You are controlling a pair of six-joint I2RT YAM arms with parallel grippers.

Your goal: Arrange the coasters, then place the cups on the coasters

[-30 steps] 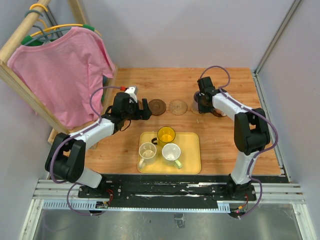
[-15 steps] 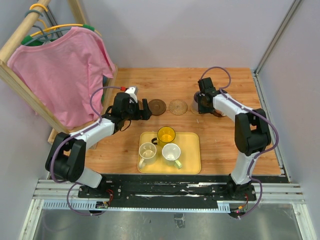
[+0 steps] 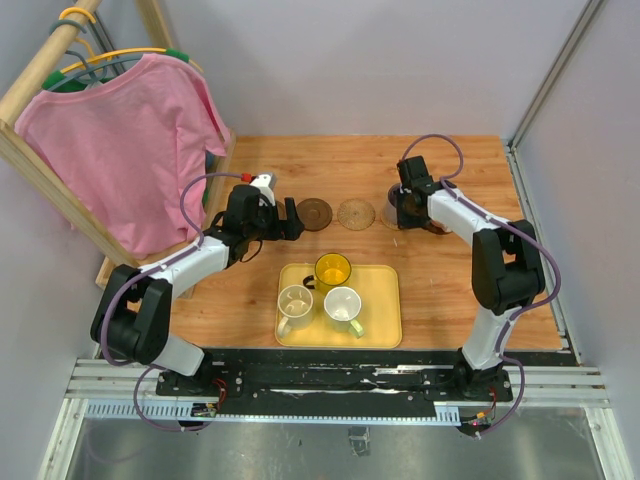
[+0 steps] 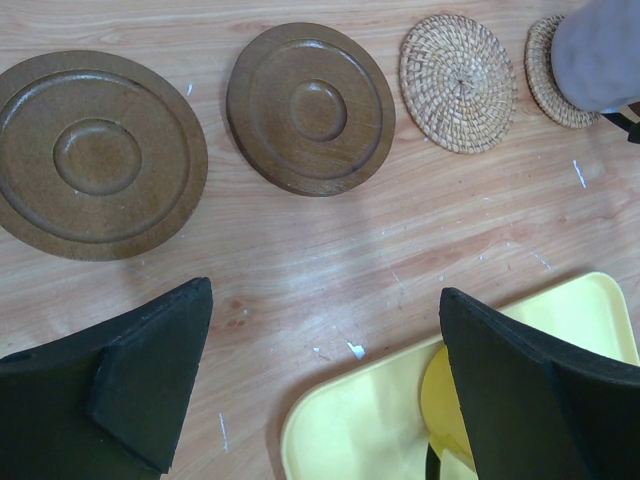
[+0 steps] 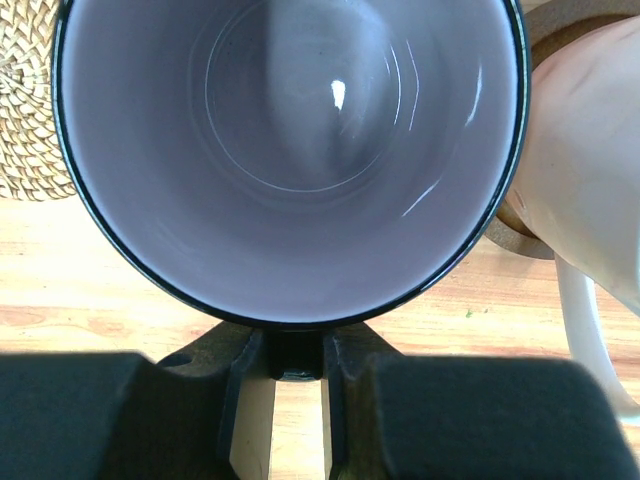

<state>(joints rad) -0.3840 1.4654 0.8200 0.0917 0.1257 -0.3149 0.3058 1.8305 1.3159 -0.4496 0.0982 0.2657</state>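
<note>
The grey-purple cup point(image 5: 290, 150) stands over one tan woven coaster point(image 4: 540, 70) beyond the yellow tray point(image 3: 385, 290), its handle pinched by the right gripper point(image 5: 290, 395). Five coasters point(image 4: 308, 108) lie beyond the tray; two cups point(image 5: 585, 150) are there, three on it. The left gripper point(image 4: 325, 330) gapes wide.

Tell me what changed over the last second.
The right arm's elbow swung slightly outward, to its right, while the right gripper barely moved and stayed shut on the grey-purple cup at the tan coaster. The left gripper stayed open and still; the other coasters and the tray with its three cups did not move.
</note>
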